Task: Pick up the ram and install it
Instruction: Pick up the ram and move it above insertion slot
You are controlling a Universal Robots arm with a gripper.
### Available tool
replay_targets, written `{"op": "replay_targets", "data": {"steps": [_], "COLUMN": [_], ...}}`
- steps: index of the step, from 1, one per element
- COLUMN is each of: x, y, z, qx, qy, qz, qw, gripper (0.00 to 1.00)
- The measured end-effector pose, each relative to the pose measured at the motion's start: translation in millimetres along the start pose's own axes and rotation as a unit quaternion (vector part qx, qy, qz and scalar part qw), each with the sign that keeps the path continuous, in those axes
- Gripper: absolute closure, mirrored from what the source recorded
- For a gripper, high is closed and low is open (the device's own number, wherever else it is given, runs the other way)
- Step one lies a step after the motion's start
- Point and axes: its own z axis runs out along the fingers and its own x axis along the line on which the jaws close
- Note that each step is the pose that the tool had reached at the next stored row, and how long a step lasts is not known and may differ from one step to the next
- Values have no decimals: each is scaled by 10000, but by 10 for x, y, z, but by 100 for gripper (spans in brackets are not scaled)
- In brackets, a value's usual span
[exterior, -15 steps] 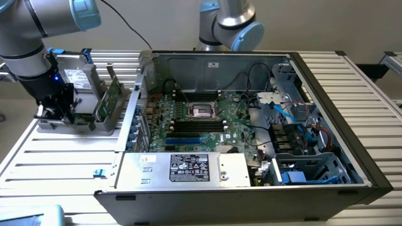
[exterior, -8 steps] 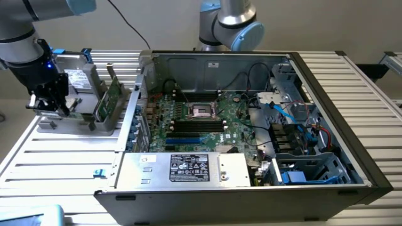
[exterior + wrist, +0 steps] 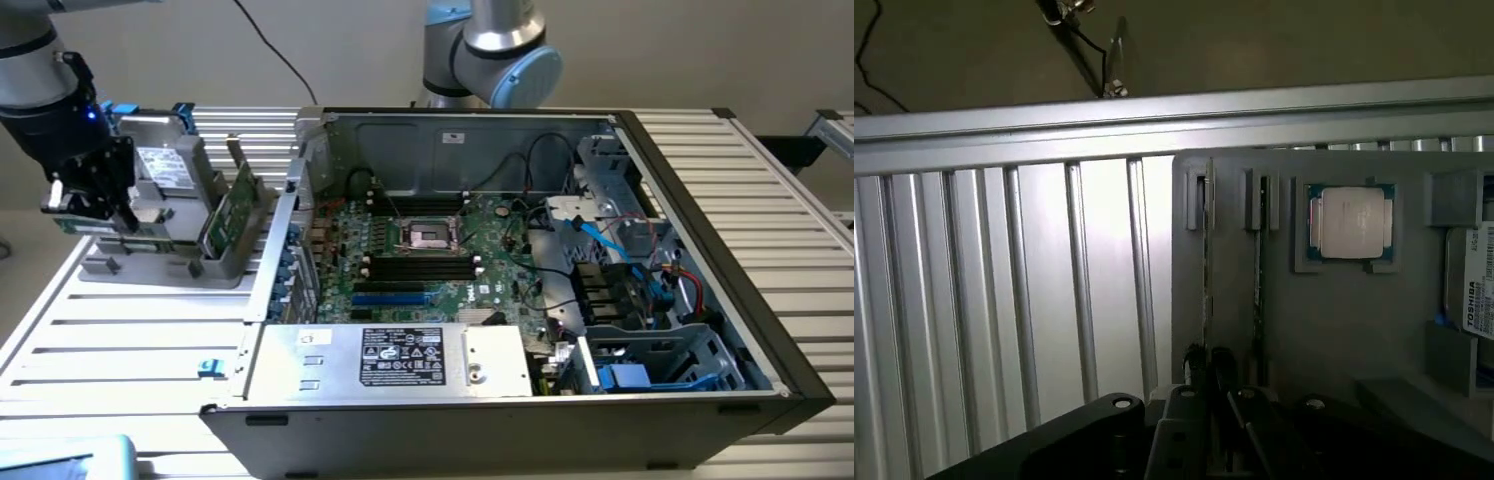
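Over grey slotted holder [image 3: 160, 268], black end effector [image 3: 1208, 362] clamped on thin flat ram stick [image 3: 1206, 290], seen edge-on.

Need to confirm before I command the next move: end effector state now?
End effector: closed on the ram, which is held edge-on above the grey holder.

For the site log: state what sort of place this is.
Probably a computer-assembly bench: an open PC case, motherboard exposed, on a slatted metal table beside a grey parts holder.
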Motion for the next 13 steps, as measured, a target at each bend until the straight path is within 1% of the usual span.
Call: {"op": "replay_targets", "data": {"steps": [2, 4, 13], "x": [-1, -2, -7], "y": [0, 1, -18], "z": [-60, -142, -540], "qx": [5, 5, 4], "qy": [0, 1, 3], "qz": [-34, -58, -153], "qw": [10000, 10000, 9999], "gripper": [86, 86, 86]}}
